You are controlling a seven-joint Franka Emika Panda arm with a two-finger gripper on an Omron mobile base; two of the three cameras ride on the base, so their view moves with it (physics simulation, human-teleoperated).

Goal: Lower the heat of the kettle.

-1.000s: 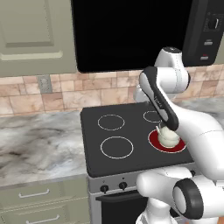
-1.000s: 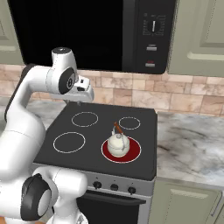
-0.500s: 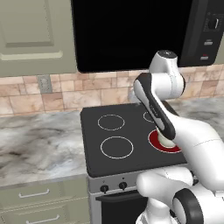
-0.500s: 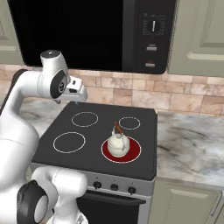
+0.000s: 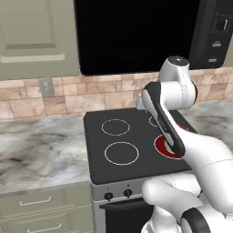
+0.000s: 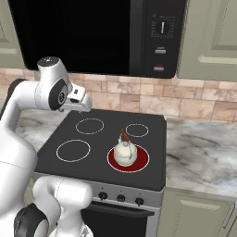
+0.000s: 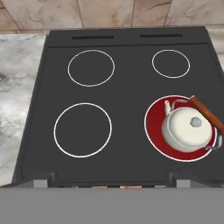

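Note:
The kettle (image 7: 186, 129) is small, cream-white and round, with a knobbed lid and a brown-gripped wire handle. It stands on the glowing red front right burner (image 6: 139, 163) of the black stove (image 6: 99, 157). In the right base view the kettle (image 6: 125, 152) sits upright in plain sight. My gripper (image 6: 83, 107) hangs high over the stove's front middle, well away from the kettle. Looking down from the hand, the gripper (image 7: 111, 181) is open, its fingertips (image 7: 43, 179) wide apart with nothing between them. My arm hides the kettle in the left base view, where part of the red burner (image 5: 164, 146) shows.
A row of knobs (image 6: 121, 198) runs along the stove's front panel, also seen as knobs (image 5: 118, 195) from the left. A microwave (image 6: 159, 37) hangs above the stove. Marble counters (image 6: 203, 152) flank the stove. The other burners (image 7: 83, 129) are dark.
The gripper has gone from shut to wide open. The arm's upper joints swung to the left, and the arm now covers the kettle in the left base view.

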